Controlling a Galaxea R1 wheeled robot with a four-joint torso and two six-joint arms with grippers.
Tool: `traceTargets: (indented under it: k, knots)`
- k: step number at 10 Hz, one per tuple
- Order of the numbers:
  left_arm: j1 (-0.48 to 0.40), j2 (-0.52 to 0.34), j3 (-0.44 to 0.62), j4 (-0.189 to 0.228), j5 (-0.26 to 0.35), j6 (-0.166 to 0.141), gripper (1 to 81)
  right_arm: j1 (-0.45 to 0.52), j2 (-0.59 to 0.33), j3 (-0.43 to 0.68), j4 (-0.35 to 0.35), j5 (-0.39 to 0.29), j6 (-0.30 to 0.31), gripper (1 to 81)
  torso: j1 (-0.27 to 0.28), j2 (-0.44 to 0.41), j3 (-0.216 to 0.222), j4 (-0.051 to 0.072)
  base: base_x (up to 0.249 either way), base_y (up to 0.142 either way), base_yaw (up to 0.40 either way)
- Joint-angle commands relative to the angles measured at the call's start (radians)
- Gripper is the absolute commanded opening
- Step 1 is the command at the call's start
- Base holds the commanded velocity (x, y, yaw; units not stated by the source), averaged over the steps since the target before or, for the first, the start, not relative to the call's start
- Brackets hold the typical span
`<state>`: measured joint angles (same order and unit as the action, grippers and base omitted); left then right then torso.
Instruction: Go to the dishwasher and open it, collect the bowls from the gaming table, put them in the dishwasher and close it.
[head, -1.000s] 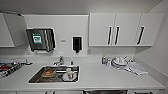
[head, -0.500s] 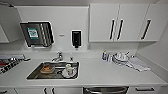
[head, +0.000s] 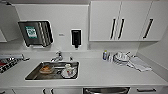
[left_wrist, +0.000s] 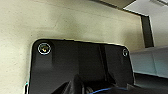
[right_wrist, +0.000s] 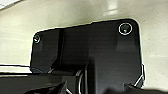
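Head view: white kitchen desk seen from above and in front. Set into it, a rectangular stainless-steel sink holding an orange-brown bowl-shaped item and, beside it, a white plate with a white cup on it. Chrome tap stands behind the sink. On the wall above: a grey paper-towel dispenser and a black soap dispenser. White upper cabinets with black bar handles hang to the right. On the desk at right, a stack of white dishes, a small bottle just beside it, and a folded white cloth. The silver-grey metal dishwasher front shows at the lower edge, under the desk; door closed.

Compared with 0.5 s ago, the whole scene sits slightly larger: the camera has advanced.

Left wrist view: pale floor; gripper opening cannot be told.

Right wrist view: same; gripper opening cannot be told.
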<state>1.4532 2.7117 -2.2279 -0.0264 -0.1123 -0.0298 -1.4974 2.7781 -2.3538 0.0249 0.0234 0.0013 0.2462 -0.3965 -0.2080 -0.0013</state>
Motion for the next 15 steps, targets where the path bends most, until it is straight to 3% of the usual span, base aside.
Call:
traceTargets:
  k: [1,4,9,10,13,15]
  knots:
    - [-0.052,-0.021,0.013,-0.006,0.046,-0.001,81.1,0.053,-0.018,0.009,0.015,-0.054,0.005,81.1,0.062,-0.095,0.0,0.0,0.0,0.0,0.0]
    - [-0.05,-0.057,0.046,-0.03,0.048,-0.001,81.1,0.058,-0.056,-0.001,0.024,-0.049,0.009,81.1,0.132,-0.207,0.0,0.0,0.0,0.0,0.0]
    - [-0.05,-0.186,0.215,-0.037,0.031,-0.001,81.1,0.07,-0.269,0.284,0.024,-0.048,0.016,81.1,0.241,-0.382,0.0,0.0,0.0,0.0,0.0]
    - [-0.052,-0.185,0.212,-0.037,0.019,-0.001,81.1,0.07,-0.271,0.291,0.023,-0.048,0.014,81.1,0.268,-0.425,-0.073,0.0,0.0,0.0,0.0]
    - [-0.052,-0.17,0.206,-0.037,0.019,-0.001,81.1,0.07,-0.26,0.286,0.02,-0.048,0.014,81.1,0.322,-0.512,-0.142,0.0,0.0,0.0,0.0]
    - [-0.052,-0.167,0.203,-0.037,0.019,-0.001,81.1,0.07,-0.257,0.285,0.02,-0.048,0.016,81.1,0.365,-0.581,-0.11,0.0,0.0,0.0,0.0]
